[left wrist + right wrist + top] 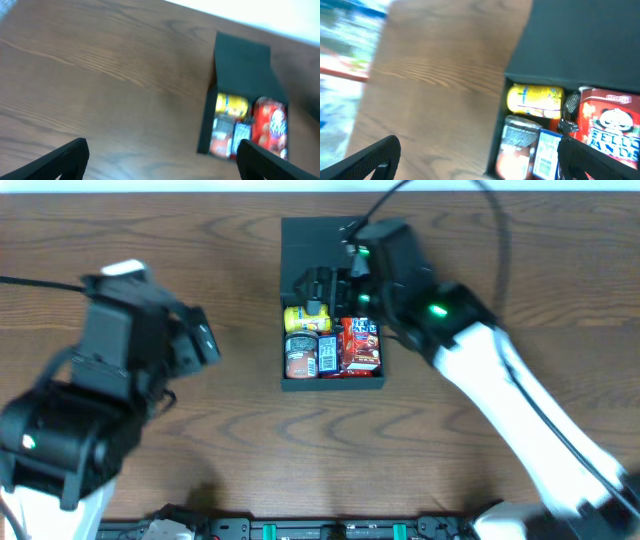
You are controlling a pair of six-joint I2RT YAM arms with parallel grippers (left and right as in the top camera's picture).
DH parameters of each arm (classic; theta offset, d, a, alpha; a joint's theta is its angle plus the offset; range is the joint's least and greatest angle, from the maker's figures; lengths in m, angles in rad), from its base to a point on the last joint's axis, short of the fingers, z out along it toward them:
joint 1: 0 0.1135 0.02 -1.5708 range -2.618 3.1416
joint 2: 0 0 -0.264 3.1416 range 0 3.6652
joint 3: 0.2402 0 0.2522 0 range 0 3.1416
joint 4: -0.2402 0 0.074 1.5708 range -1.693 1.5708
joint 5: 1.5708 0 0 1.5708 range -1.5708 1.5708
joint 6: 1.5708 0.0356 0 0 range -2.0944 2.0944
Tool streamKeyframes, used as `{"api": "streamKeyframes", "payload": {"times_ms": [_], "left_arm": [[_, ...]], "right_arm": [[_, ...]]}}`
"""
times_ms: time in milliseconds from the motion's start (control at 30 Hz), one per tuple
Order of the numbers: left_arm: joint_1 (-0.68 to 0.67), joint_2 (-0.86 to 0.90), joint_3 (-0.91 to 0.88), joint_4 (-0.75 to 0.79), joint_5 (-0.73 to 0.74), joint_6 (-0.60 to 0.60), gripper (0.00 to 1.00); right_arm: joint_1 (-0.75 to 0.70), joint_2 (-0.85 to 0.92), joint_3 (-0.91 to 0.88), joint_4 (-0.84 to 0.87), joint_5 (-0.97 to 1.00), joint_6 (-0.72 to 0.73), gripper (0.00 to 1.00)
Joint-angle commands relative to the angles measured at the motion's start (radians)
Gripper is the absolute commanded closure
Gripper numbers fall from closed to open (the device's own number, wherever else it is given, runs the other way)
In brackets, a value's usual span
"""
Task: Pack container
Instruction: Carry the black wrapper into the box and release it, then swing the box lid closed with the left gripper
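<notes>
At the far middle of the desk (150,250) lies the container (333,386), its lid (310,245) folded back flat on the far side. Inside, a yellow can (305,319) lies on its side against the far wall at the left. Just near of it sits a red-brown tin (300,358), with a blue packet (327,355) touching its right side. A red snack pack (362,345) fills the right half.

The right pincer (322,288) hangs over the far part of the container, high above the yellow can, and its arm reaches in from the near right. Its wrist view shows the fingers (375,160) spread wide and gripping nothing.

The left pincer (205,340) hovers over bare desk, well to the left of the container. Its fingers (65,160) are also spread wide, with nothing between them.
</notes>
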Motion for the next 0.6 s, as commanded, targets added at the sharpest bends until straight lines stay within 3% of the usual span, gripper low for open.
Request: {"api": "streamKeyframes", "payload": {"times_ms": [0, 133, 300, 467, 567], "left_arm": [[0.148, 0.082, 0.002, 0.025, 0.264, 0.095, 0.05], [0.265, 0.246, 0.002, 0.077, 0.535, 0.164, 0.05], [0.292, 0.521, 0.002, 0.231, 0.929, 0.221, 0.05], [0.293, 0.779, 0.002, 0.431, 1.136, 0.185, 0.05], [0.293, 0.881, 0.002, 0.516, 1.159, 0.14, 0.05]], "right_arm": [[-0.006, -0.11, 0.007, -0.063, 0.036, -0.062, 0.01], [-0.006, -0.216, 0.006, -0.24, 0.317, -0.065, 0.01], [-0.008, -0.252, 0.006, -0.391, 0.555, -0.065, 0.01], [-0.049, -0.244, 0.006, -0.455, 0.575, -0.065, 0.01], [-0.078, -0.244, 0.006, -0.475, 0.575, -0.064, 0.01]]}}
